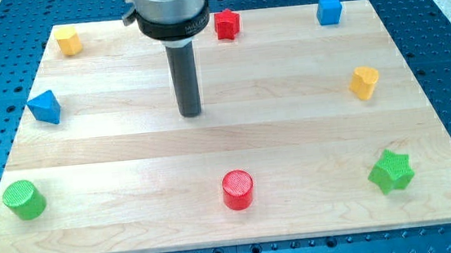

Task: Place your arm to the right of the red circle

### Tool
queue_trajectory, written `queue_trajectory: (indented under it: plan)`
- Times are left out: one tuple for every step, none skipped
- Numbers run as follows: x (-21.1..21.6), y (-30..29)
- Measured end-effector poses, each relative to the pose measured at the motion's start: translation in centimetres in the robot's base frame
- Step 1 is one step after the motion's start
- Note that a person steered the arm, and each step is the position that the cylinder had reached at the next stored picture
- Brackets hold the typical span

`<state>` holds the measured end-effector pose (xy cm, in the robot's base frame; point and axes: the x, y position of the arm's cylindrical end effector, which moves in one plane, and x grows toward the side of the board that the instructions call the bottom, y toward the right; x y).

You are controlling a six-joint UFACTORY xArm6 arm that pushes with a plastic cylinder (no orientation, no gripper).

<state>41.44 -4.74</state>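
The red circle stands on the wooden board near the view's bottom, at mid width. My tip rests on the board around the middle, well above the red circle and a little to its left. The rod rises straight up to the dark arm end at the view's top. Nothing touches the tip.
A red star sits at the top, a blue cube at top right, a yellow block at top left. A blue triangle is at left, a yellow heart at right, a green circle at bottom left, a green star at bottom right.
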Motion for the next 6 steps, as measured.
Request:
queue_trajectory:
  plan:
    - [-3.7, 0.1]
    - [-0.4, 1.1]
    - [3.5, 5.7]
    - [3.6, 6.4]
    - [4.6, 8.0]
    - [6.8, 10.5]
